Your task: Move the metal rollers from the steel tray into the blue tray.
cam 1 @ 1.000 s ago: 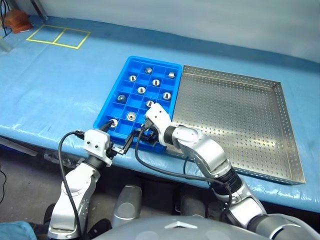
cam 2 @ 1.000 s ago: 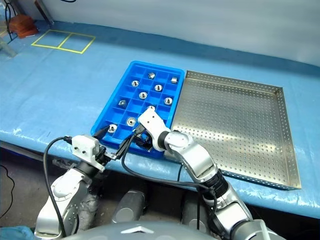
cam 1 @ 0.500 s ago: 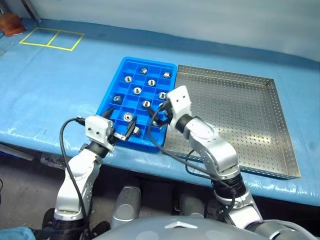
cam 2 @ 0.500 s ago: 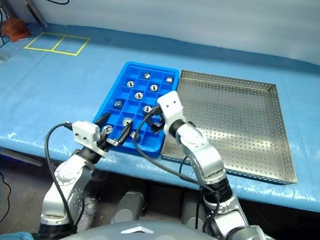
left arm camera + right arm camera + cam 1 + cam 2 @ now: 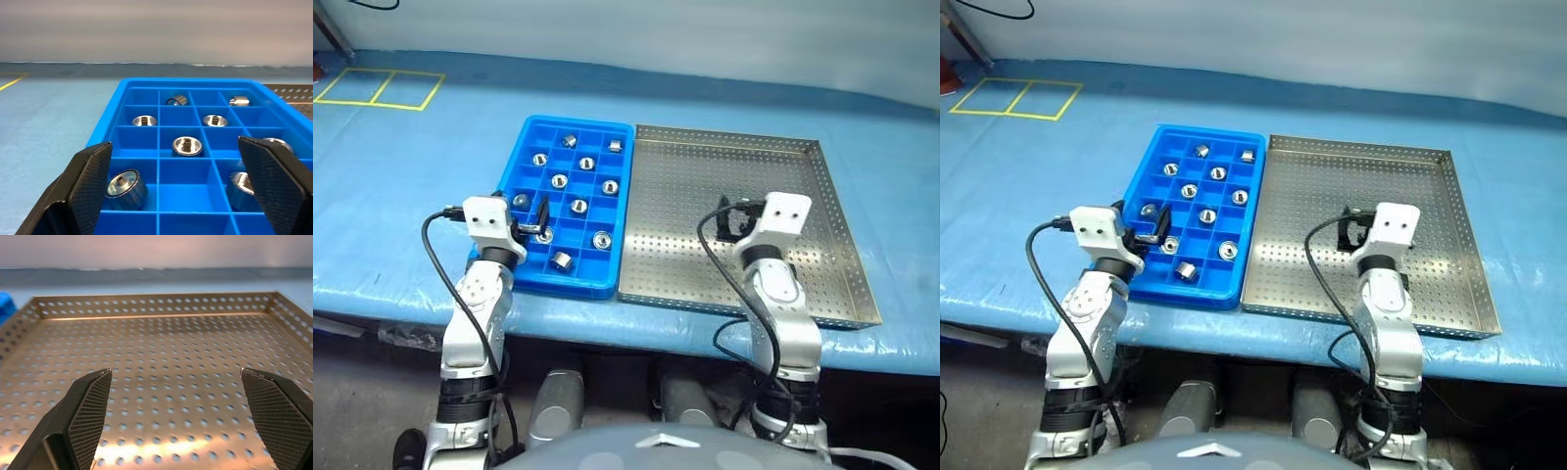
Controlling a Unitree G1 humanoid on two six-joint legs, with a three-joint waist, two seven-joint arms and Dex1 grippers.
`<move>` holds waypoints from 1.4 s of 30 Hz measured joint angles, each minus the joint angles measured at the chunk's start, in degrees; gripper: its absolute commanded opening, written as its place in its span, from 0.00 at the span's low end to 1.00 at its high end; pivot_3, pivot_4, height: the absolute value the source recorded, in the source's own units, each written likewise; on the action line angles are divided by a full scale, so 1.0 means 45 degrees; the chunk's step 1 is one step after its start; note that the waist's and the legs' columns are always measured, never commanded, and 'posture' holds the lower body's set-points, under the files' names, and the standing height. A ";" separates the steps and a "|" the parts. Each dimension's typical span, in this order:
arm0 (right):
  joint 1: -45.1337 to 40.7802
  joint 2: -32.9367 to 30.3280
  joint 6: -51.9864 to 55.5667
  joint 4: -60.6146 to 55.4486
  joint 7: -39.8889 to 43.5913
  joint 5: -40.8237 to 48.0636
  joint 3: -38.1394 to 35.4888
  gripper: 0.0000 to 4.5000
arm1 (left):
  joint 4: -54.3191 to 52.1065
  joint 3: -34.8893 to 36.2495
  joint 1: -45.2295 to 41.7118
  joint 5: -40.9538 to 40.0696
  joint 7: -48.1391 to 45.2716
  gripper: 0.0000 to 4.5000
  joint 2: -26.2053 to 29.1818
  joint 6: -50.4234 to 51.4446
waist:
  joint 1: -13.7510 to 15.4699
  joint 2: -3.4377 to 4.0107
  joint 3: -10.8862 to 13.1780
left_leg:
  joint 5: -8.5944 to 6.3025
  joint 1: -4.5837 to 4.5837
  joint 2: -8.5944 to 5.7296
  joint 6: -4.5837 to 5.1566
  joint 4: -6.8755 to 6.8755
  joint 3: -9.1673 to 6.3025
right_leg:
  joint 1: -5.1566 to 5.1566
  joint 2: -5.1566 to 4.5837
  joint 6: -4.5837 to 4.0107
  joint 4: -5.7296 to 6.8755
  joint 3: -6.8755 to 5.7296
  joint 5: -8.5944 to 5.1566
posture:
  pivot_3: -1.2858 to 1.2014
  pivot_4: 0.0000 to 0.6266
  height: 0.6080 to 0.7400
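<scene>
table: blue sheet [image 5: 401, 186] is covering the whole top, and there's a yellow taped rectangle [image 5: 377, 88] sitting far off to the left of the blue tray, near the back

left gripper [image 5: 530, 217]: hovering just over the blue tray's near-left corner, pointing toward the back, jaws standing wide apart and holding nothing; in the wrist view the two fingers [image 5: 90, 183] are framing a couple of rollers in the cells

blue tray [image 5: 514, 171]: lying flat on the sheet, long side running front to back, its right edge right up against the steel tray

rollers [image 5: 578, 206]: all sitting in the blue tray's cells, one per cell as far as I can see, about ten of them spread from the back row down to the near rows; some are standing with the hole up, a few lying on their side like the one near the front [image 5: 562, 260]

steel tray [image 5: 705, 162]: just right of the blue tray, bare perforated floor showing

right gripper [image 5: 734, 217]: hanging over the steel tray's floor, well right of the blue tray, jaws spread wide, nothing between them; wrist view is showing the fingers [image 5: 88, 416] above bare dotted metal
</scene>
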 measured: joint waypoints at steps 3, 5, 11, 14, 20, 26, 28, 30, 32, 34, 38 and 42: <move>0.0650 0.0268 -0.0451 -0.0017 -0.0456 -0.0101 -0.0311 0.99 | 0.0598 0.0305 -0.0225 0.0329 0.0551 1.00 -0.0180 -0.0627 | -0.0124 0.0001 0.0000 | 0.0005 0.0007 0.0000 0.0009 0.0007 0.0000 | 0.0007 0.0000 0.0000 0.0007 0.0001 0.0000 | 0.53 0.24 1.00; 0.0981 0.0377 -0.0926 -0.0025 -0.0729 -0.0177 -0.0487 0.99 | 0.0846 0.0529 -0.0284 0.0358 0.0720 1.00 -0.0181 -0.0593 | -0.0203 0.0002 -0.0001 | 0.0006 0.0008 0.0000 0.0009 0.0014 0.0002 | 0.0014 -0.0001 0.0002 0.0006 0.0005 0.0002 | 0.53 0.24 1.00; 0.1559 0.0808 -0.2094 0.0052 -0.0883 0.0259 -0.1154 0.99 | 0.0958 0.1179 -0.0280 -0.0134 0.1082 1.00 -0.0471 -0.0115 | -0.0223 0.0001 0.0000 | 0.0005 0.0007 0.0000 0.0009 0.0015 0.0002 | 0.0012 -0.0002 0.0004 0.0006 0.0008 0.0003 | 0.53 0.24 1.00; 0.1551 0.0809 -0.2411 0.0105 -0.0807 0.0407 -0.1172 0.99 | 0.0957 0.1471 -0.0280 -0.0353 0.1245 1.00 -0.0534 0.0074 | -0.0219 0.0001 -0.0001 | 0.0006 0.0008 0.0000 0.0009 0.0020 0.0002 | 0.0015 -0.0002 0.0004 0.0007 0.0008 0.0004 | 0.53 0.24 1.00; 0.1369 0.0735 -0.2447 0.0452 -0.0815 0.0351 -0.1035 0.99 | 0.0887 0.1931 -0.0328 -0.0893 0.1480 1.00 -0.0735 0.0277 | -0.0211 0.0004 -0.0003 | 0.0006 0.0014 -0.0001 0.0009 0.0016 0.0003 | 0.0018 -0.0002 0.0002 0.0005 0.0011 0.0004 | 0.54 0.24 1.00; 0.1168 0.0645 -0.2373 0.0521 -0.0825 -0.0063 -0.0514 0.99 | 0.0824 0.2052 -0.0287 -0.0905 0.1660 1.00 -0.0879 0.0260 | -0.0205 0.0009 -0.0006 | 0.0006 0.0019 -0.0001 0.0009 0.0014 0.0004 | 0.0022 -0.0002 0.0002 0.0006 0.0012 0.0003 | 0.54 0.24 1.00; 0.1166 0.0641 -0.2370 0.0557 -0.0830 -0.0125 -0.0379 0.99 | 0.0821 0.2060 -0.0294 -0.0950 0.1729 1.00 -0.0938 0.0247 | -0.0202 0.0011 -0.0007 | 0.0005 0.0020 -0.0002 0.0009 0.0016 0.0005 | 0.0026 -0.0002 0.0002 0.0005 0.0013 0.0004 | 0.53 0.24 1.00; 0.1156 0.0640 -0.2370 0.0563 -0.0855 -0.0132 -0.0351 0.99 | 0.0833 0.2055 -0.0327 -0.0955 0.1750 1.00 -0.0951 0.0250 | -0.0206 0.0011 -0.0007 | 0.0005 0.0021 -0.0002 0.0009 0.0017 0.0004 | 0.0025 -0.0002 0.0003 0.0005 0.0013 0.0003 | 0.53 0.24 1.00; 0.1136 0.0646 -0.2371 0.0560 -0.0880 -0.0106 -0.0364 0.99 | 0.0847 0.2053 -0.0342 -0.0955 0.1750 1.00 -0.0951 0.0253 | -0.0208 0.0011 -0.0007 | 0.0006 0.0021 -0.0002 0.0009 0.0019 0.0004 | 0.0026 -0.0002 0.0002 0.0007 0.0013 0.0003 | 0.53 0.24 1.00; 0.1138 0.0666 -0.2372 0.0558 -0.0909 -0.0088 -0.0369 0.99 | 0.0866 0.2052 -0.0363 -0.0953 0.1750 1.00 -0.0946 0.0253 | -0.0211 0.0010 -0.0007 | 0.0006 0.0021 -0.0002 0.0009 0.0019 0.0004 | 0.0026 -0.0002 0.0003 0.0007 0.0013 0.0004 | 0.53 0.24 1.00; 0.1136 0.0665 -0.2372 0.0548 -0.0923 -0.0062 -0.0372 0.99 | 0.1159 0.2030 -0.0591 -0.0878 0.1720 1.00 -0.0842 0.0264 | -0.0212 0.0010 -0.0007 | 0.0006 0.0020 -0.0002 0.0009 0.0021 0.0003 | 0.0026 -0.0001 0.0003 0.0009 0.0012 0.0004 | 0.53 0.24 1.00; 0.1122 0.0666 -0.2372 0.0536 -0.0956 -0.0050 -0.0376 0.99 | 0.1319 0.1989 -0.0664 -0.0800 0.1622 1.00 -0.0777 0.0264 | -0.0223 0.0008 -0.0006 | 0.0006 0.0016 -0.0002 0.0009 0.0018 0.0003 | 0.0022 -0.0001 0.0002 0.0007 0.0012 0.0004 | 0.53 0.24 1.00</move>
